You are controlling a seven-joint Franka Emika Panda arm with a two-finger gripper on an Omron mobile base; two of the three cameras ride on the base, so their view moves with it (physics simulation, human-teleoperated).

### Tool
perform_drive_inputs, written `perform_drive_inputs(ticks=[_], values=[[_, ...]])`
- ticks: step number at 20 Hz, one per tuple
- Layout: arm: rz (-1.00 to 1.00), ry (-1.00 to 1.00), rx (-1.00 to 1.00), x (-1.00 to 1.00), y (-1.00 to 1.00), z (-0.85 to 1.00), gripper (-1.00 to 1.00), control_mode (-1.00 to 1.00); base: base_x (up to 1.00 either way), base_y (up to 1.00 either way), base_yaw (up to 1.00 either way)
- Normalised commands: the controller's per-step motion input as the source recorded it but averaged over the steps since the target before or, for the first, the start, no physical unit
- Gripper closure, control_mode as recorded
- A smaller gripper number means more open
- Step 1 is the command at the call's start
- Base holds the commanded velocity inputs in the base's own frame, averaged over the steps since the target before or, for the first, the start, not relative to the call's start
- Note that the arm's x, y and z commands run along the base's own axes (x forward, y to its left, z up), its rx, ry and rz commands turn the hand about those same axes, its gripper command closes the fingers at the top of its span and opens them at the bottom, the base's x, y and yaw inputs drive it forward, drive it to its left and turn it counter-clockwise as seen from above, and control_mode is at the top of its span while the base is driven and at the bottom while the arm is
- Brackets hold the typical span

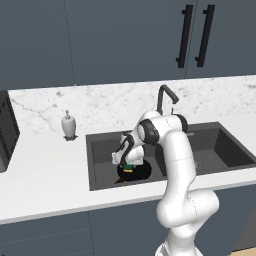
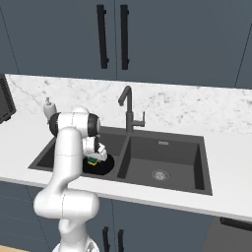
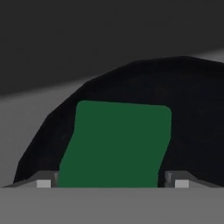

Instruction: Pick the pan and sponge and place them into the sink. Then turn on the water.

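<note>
Closest to you is the gripper, down low in the left basin of the sink. Its two tips stand apart, one on each side of the sponge, and from the hand view you can't tell whether they touch its sides or just flank it. The sponge sits green side up, lying on the pan, so the black surface spreads out around it on every side you can see.

From the left base view you've got the same pile: pan flat on the floor of the left basin, sponge on top with a bit of its yellow layer showing, and the gripper right above it. A short bit of the reddish handle pokes out at the pan's lower left.

The right basin sits just beside. Behind the divider stands the tap, at the back rim of the sink. Further off, on the table to the left, there's a white soap bottle against the marble wall, and dark cabinets hang above.
</note>
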Motion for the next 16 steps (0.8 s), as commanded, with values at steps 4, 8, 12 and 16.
perform_drive_inputs(ticks=[4,8,12,16], values=[[0.0,0.02,0.0,0.04,-0.06,0.0,-1.0,-1.0,0.0,0.0,0.0],[0.0,0.01,0.0,-0.01,-0.05,0.19,-1.0,-1.0,0.0,0.0,0.0],[0.02,0.0,0.0,-0.39,0.0,0.34,-1.0,-1.0,0.0,0.0,0.0],[0.01,0.0,0.0,-0.47,0.0,0.51,-1.0,-1.0,0.0,0.0,0.0]])
